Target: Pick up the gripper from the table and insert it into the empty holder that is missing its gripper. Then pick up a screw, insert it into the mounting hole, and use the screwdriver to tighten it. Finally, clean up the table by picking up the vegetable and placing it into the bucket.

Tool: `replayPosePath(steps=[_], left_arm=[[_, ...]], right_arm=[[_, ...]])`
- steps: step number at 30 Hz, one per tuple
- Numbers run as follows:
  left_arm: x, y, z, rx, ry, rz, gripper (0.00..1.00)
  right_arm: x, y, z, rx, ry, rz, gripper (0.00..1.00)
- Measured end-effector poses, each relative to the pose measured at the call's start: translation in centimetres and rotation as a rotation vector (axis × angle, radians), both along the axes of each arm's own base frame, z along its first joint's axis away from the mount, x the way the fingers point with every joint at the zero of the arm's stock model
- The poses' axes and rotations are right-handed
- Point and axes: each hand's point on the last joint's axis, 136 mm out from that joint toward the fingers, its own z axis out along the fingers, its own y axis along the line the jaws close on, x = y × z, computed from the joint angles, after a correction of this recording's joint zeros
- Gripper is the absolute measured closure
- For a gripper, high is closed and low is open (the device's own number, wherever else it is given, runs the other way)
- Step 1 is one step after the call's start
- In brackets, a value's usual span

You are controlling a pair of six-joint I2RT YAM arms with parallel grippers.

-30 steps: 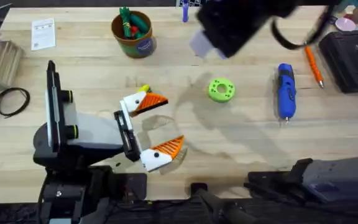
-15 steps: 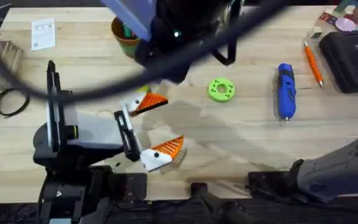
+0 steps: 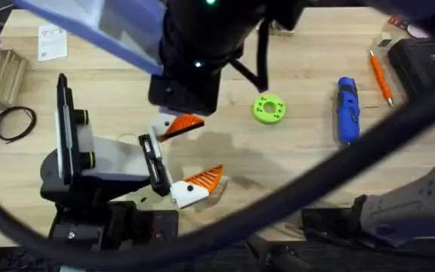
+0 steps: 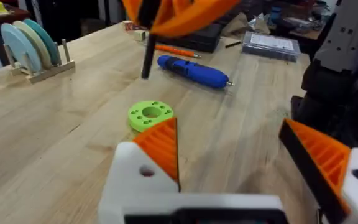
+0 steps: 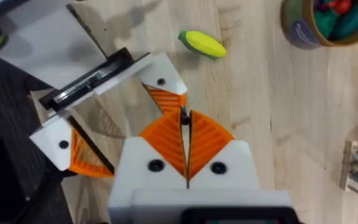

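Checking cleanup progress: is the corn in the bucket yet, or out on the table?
Out. The corn lies on its side on the bare table, apart from the bucket, which holds other toy vegetables.

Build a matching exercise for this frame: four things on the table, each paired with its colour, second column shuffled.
Things:
1. toy corn cob
2. electric screwdriver
3. disc with holes
4. pen-like tool

Colours:
A. green
B. orange
C. yellow with a green end
D. blue

Pairs: 1-C, 2-D, 3-A, 4-B
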Motion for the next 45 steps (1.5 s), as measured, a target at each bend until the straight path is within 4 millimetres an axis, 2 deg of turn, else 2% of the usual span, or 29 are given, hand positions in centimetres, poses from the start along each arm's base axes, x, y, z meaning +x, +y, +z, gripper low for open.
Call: replayPosePath(steps=[11,18,28,45], left_arm=[[0.0,0.0,0.0,0.000,0.001,0.000,0.015],[0.0,0.0,0.0,0.000,0.000,0.000,0.015],[0.0,0.0,0.0,0.000,0.000,0.000,0.015],[0.0,0.0,0.0,0.000,0.000,0.000,0.015]], right_arm=[[-1.4,1.9,-1.9,-0.012,0.069,0.084,0.995],[-1.4,2.0,-2.2,-0.018,0.076,0.085,0.995],[-1.1,2.5,-3.9,-0.053,0.097,0.084,0.995],[-1.1,2.5,-3.9,-0.054,0.097,0.084,0.995]])
